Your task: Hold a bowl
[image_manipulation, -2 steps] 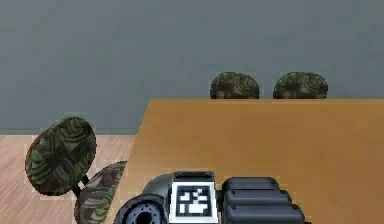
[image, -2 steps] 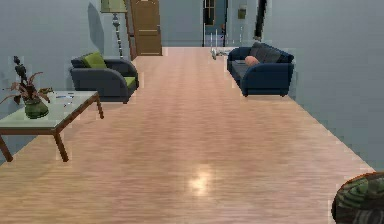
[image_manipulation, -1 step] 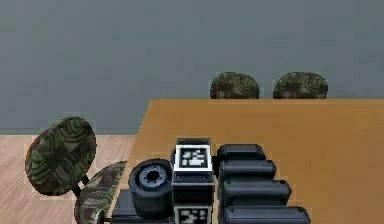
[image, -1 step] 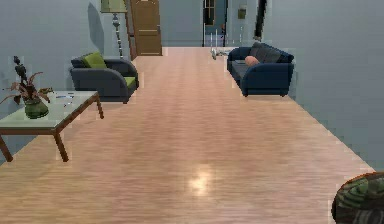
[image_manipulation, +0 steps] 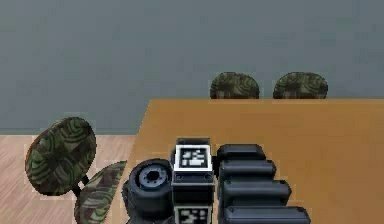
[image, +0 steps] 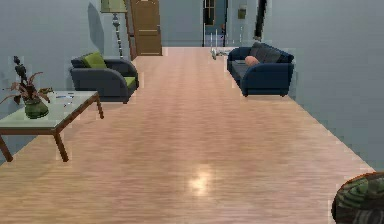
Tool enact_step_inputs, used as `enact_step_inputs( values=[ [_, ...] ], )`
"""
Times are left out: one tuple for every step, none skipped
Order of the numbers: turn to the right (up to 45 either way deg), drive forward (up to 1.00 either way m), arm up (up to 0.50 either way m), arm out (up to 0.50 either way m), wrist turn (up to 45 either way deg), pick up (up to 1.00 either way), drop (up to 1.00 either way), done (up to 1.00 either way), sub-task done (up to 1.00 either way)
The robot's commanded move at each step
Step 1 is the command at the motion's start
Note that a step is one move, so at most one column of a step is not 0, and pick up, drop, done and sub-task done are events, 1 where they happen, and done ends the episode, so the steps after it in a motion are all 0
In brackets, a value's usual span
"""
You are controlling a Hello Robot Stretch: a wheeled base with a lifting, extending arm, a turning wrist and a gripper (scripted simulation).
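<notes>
Forward view showed a long run of bare wood floor [image: 200, 140] down the middle of the frame, widest at the bottom and narrowing toward a wooden door [image: 146, 25] at the top centre. On the left it was bounded by a pale-topped coffee table [image: 62, 111] at mid left and, just above it, a dark armchair [image: 105, 76] with a green cushion. On the right it was bounded by a dark blue sofa [image: 261, 68] against the grey wall at upper right. A floor lamp [image: 115, 18] stood beside the door. A mottled green chair back [image: 362, 200] cut into the lower right corner. A potted plant [image: 30, 98] stood on the coffee table. Near it lay some small pale things [image: 66, 97], too small to tell whether any was a bowl.

Arm side view had a brown tabletop [image_manipulation: 300, 130] across the right, with two mottled green chairs [image_manipulation: 235, 86] at its upper edge. A third chair [image_manipulation: 60, 152] stood at lower left, just beside the table's left edge. The arm [image_manipulation: 250, 190] rose from the bottom edge, with the gripper [image_manipulation: 148, 186] to its left. With table and chair behind it, whether it held anything could not be told.
</notes>
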Motion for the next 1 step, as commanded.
enact_step_inputs(
  values=[
    [0.0, 0.0, 0.0, 0.0, 45.0, 0.0, 0.0, 0.0, 0.0]
  ],
)
